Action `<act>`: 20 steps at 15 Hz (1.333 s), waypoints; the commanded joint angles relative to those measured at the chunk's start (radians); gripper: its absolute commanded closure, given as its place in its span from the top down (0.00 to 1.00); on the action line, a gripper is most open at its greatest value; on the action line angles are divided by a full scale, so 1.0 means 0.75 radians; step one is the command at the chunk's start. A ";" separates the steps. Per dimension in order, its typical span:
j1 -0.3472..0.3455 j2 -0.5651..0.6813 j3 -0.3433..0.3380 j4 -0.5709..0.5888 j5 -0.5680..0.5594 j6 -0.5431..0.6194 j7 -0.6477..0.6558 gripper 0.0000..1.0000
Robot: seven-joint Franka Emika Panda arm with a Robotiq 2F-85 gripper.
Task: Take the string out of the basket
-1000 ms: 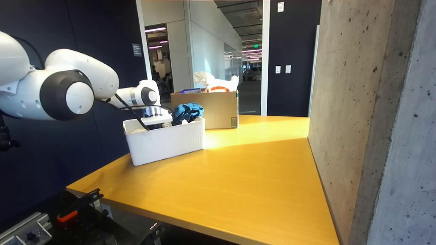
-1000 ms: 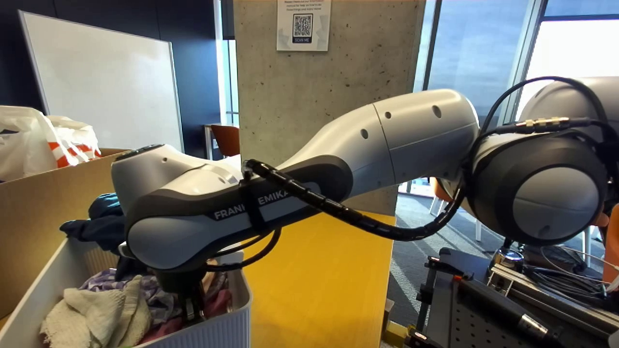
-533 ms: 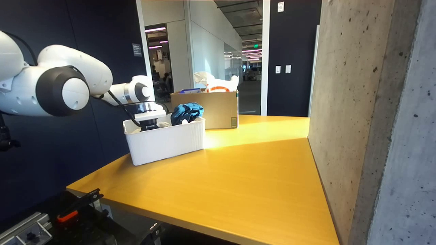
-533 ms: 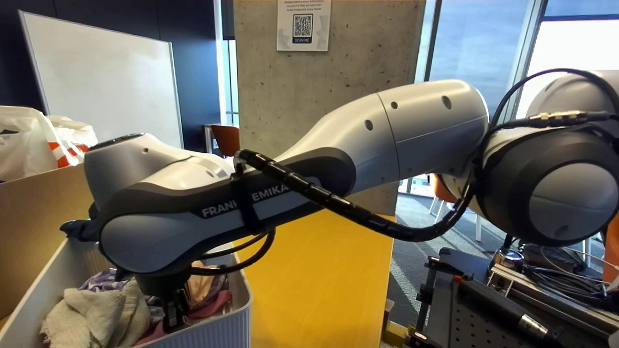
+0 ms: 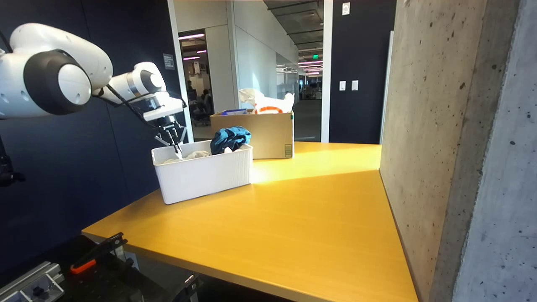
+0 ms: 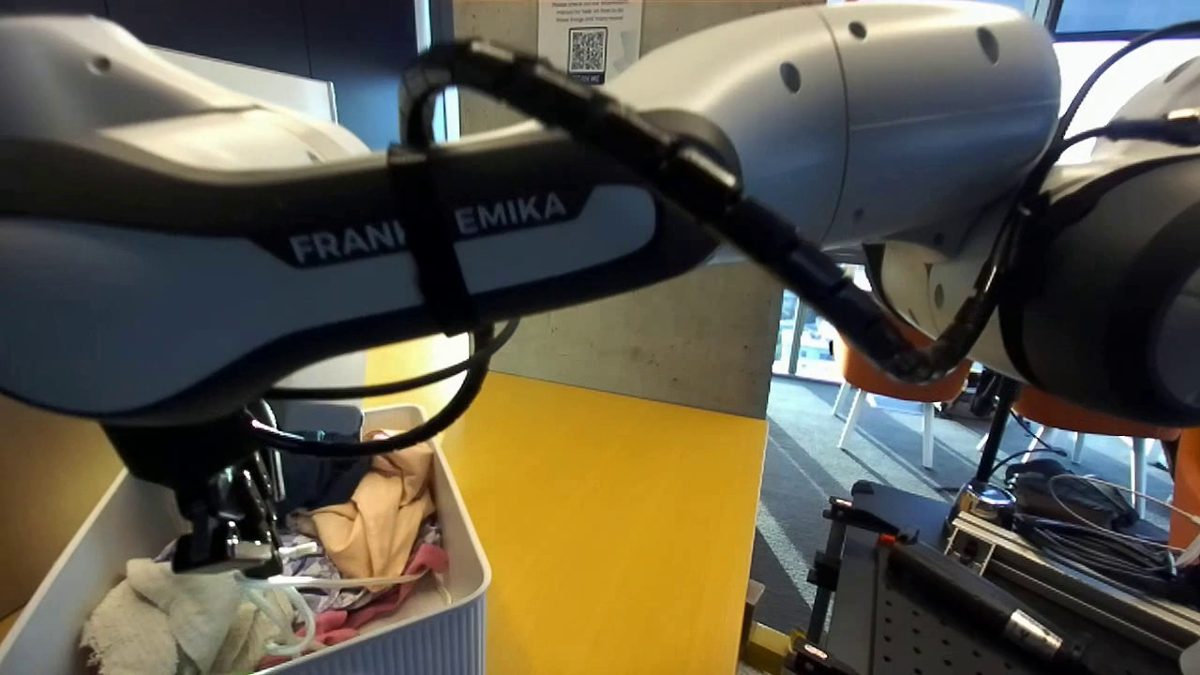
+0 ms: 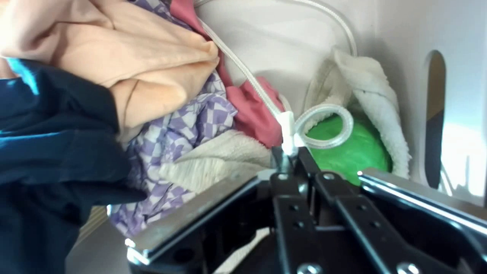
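The claw (image 7: 292, 154) is pinched on the string (image 7: 262, 93), which trails below it inside the basket (image 5: 205, 176), a loop (image 7: 347, 123) just beside the claw. Beneath them is the yellow table (image 5: 293, 222); well apart, a concrete pillar (image 6: 647, 328) bears a QR-code poster (image 6: 588, 52). Above the claw, the arm (image 6: 581, 225) reads "EMIKA".

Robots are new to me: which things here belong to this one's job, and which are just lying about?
For the job: white string, gripper holding it, white basket.
Just lying about: peach cloth, dark blue cloth, purple-patterned cloth, green object, cardboard box.
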 commanded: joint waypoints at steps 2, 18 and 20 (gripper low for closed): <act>0.060 -0.122 -0.071 -0.006 -0.066 -0.073 0.179 0.02; 0.107 -0.389 -0.166 0.027 -0.095 -0.215 0.855 0.02; 0.088 -0.415 -0.154 0.028 -0.070 -0.250 0.937 0.02</act>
